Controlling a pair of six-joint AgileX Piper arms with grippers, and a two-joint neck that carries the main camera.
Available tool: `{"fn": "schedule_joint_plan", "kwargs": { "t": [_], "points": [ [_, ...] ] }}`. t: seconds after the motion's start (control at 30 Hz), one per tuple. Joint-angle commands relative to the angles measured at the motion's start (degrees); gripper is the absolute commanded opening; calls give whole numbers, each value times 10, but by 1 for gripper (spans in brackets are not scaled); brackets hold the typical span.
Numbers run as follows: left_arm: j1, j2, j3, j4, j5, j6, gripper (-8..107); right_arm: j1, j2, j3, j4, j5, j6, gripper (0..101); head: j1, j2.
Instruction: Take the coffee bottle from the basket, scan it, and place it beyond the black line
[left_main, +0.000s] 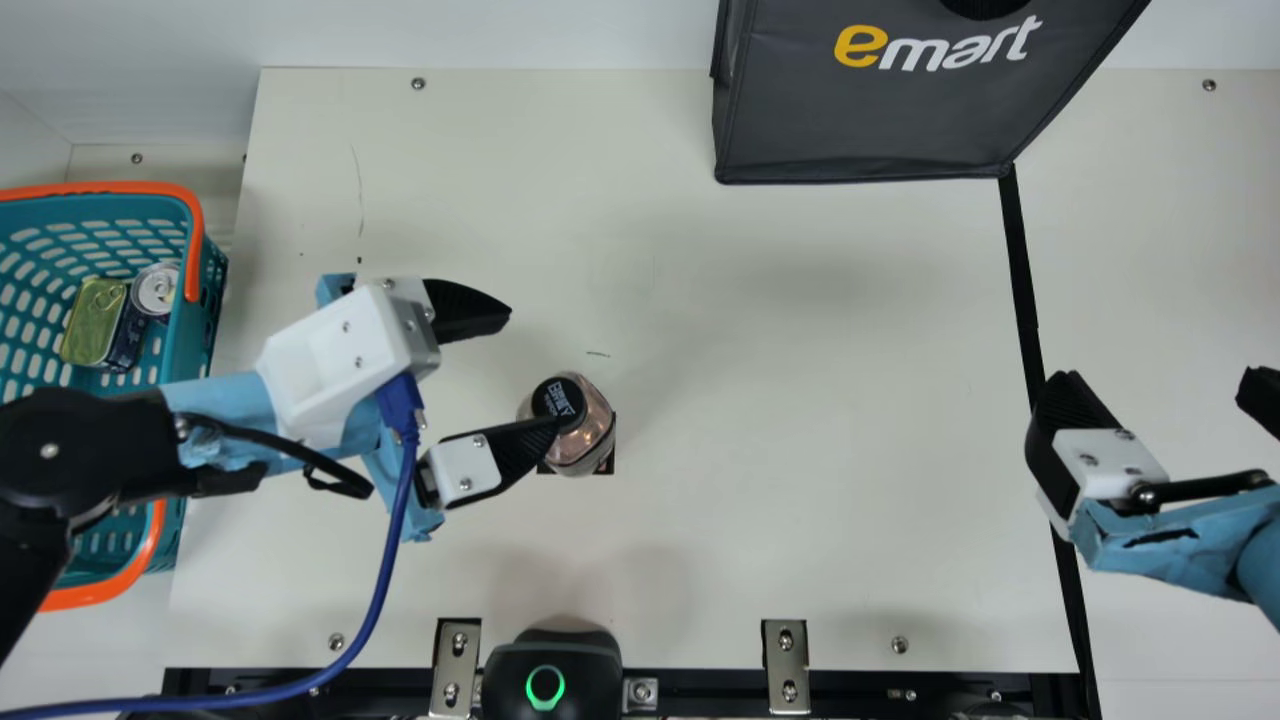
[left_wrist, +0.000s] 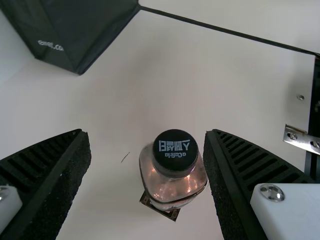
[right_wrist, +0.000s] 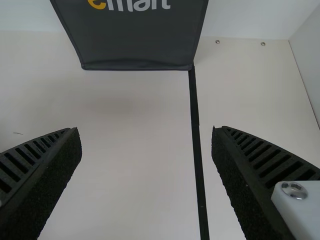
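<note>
The cream table (left_main: 800, 400) is crossed by the black line (left_main: 1023, 270), at whose far end the dark gray shopping bag (left_main: 850, 110) is set; well left of the line is the teal basket (left_main: 196, 345). The left gripper (left_main: 534, 366) is held left of the line, fingers apart around the coffee bottle (left_main: 585, 445); whether either touches it cannot be told. The right gripper (left_main: 1157, 385) is held over the line, fingers parted. Left of the line, the bottle is stood upright, cap (left_main: 552, 395) up, long axis rising from the table.
</note>
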Motion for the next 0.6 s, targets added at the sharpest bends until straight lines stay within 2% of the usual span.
{"fn": "schedule_joint_plan", "kwargs": {
  "t": [0.0, 0.57],
  "points": [
    [0, -6, 2, 9, -8, -18, 90, 0, 0, 0, 0, 0, 0, 91, -16, 1],
    [-13, -59, 27, 94, -87, -120, 90, 0, 0, 0, 0, 0, 0, 91, -16, 1]
  ]
}}
